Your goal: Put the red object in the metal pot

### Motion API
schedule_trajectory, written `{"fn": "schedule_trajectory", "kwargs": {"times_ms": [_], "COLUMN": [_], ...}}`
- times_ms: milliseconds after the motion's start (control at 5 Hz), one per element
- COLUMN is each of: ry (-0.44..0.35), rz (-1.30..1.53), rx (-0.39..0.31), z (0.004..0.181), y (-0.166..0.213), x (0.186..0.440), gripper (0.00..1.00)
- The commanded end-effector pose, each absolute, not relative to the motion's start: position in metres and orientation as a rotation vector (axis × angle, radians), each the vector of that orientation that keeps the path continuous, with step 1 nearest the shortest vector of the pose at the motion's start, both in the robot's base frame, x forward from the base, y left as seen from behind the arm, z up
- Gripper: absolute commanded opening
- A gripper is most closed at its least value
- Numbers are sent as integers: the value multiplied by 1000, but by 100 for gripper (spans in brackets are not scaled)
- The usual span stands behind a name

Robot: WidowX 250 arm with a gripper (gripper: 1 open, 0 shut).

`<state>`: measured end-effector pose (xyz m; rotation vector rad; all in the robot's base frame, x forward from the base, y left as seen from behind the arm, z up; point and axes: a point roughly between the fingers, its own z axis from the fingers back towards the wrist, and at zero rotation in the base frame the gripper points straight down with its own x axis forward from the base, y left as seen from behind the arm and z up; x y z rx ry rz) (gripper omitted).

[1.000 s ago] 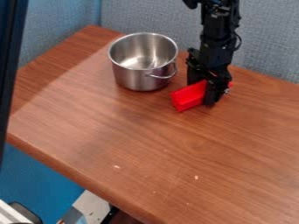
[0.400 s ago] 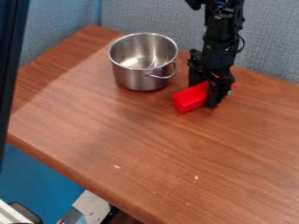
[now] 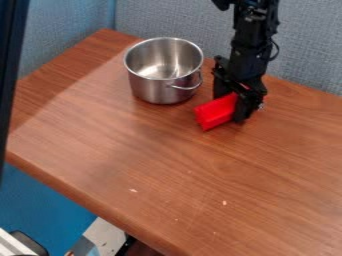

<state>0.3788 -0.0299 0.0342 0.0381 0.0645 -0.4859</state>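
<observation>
The red object (image 3: 213, 114) is a bright red block lying on the wooden table (image 3: 120, 150), just right of the metal pot (image 3: 164, 68). The pot is round, shiny and holds nothing, with a small handle on its near right side. My black gripper (image 3: 239, 104) points straight down at the block's far right end. Its fingers sit low against both sides of that end, closed on it. The block's near left end rests on the wood.
Blue walls stand behind the table at the back and right. The table's front edge runs diagonally from the left to the bottom right, with floor beyond it. A dark vertical post crosses the left of the view.
</observation>
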Motion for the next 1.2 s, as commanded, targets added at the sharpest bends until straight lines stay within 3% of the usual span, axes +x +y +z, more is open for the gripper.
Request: {"fn": "schedule_trajectory", "kwargs": {"times_ms": [0,1000], "ry": [-33,-44], "rz": [-500,-491], "rx": [72,76], "z": [74,89], "y": [-35,-35], "x": [382,373], "gripper": [0,0]}}
